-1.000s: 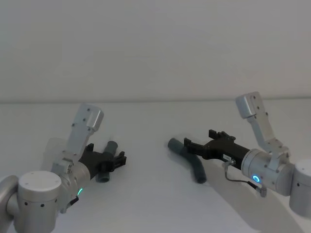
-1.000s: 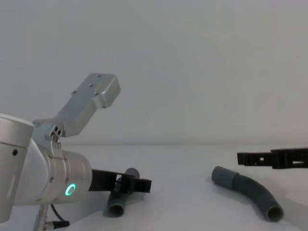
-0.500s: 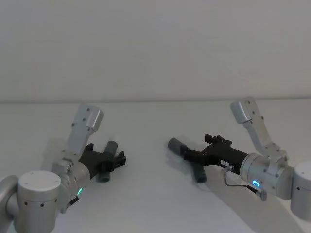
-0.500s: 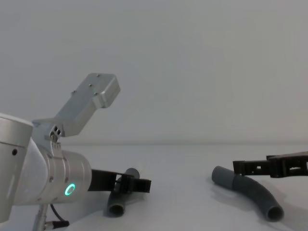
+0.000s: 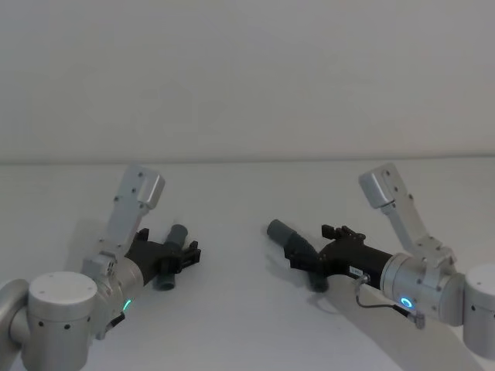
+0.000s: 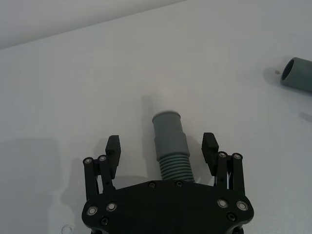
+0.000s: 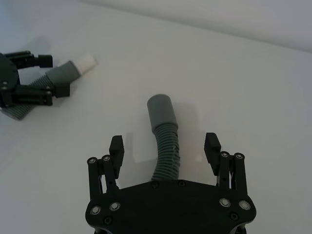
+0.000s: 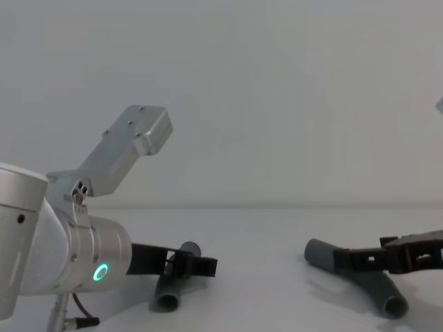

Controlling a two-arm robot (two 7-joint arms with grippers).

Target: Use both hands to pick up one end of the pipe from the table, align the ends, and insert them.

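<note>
Straddling the short piece, the left gripper spreads wide, gripping nothing; the right gripper likewise brackets the long piece, seemingly untouched.

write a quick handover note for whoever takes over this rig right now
Left tool: open, straddling the short piece, not gripping it.
Right tool: open, low over the table, straddling the long piece behind its collar mouth.
Things: both pieces lie on the table, well apart; the short piece's whitish tip is not joined to the collar mouth.
Done: both tools are placed for a grasp.
Left: close both tools, lift, align the ends, insert.
</note>
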